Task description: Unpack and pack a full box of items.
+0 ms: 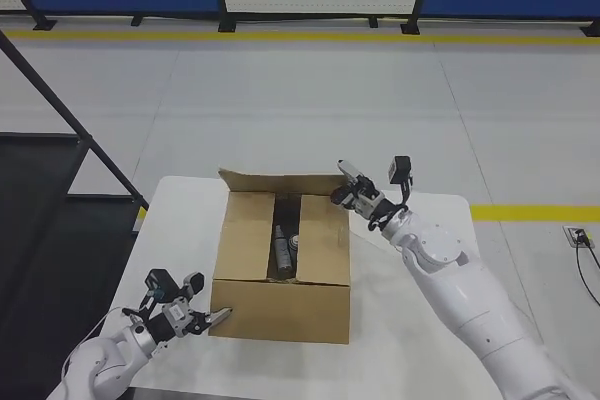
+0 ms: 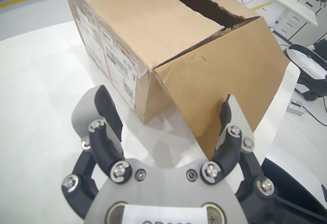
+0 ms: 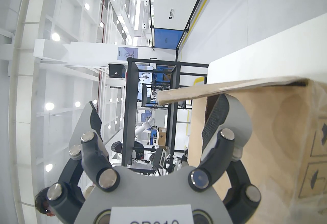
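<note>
Brown cardboard box [image 1: 245,250] sits mid white tabletop [image 1: 180,240], top flaps slightly parted. Left pincer [image 2: 165,97], gaping, straddles its 7 o'clock flap corner; right pincer [image 3: 156,102], gaping, straddles the 1 o'clock flap, likely to spread them.

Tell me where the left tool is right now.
In the top view, the left tool sits open over the white table, at the near-left corner of the cardboard box, beside its folded-down front flap.
</note>
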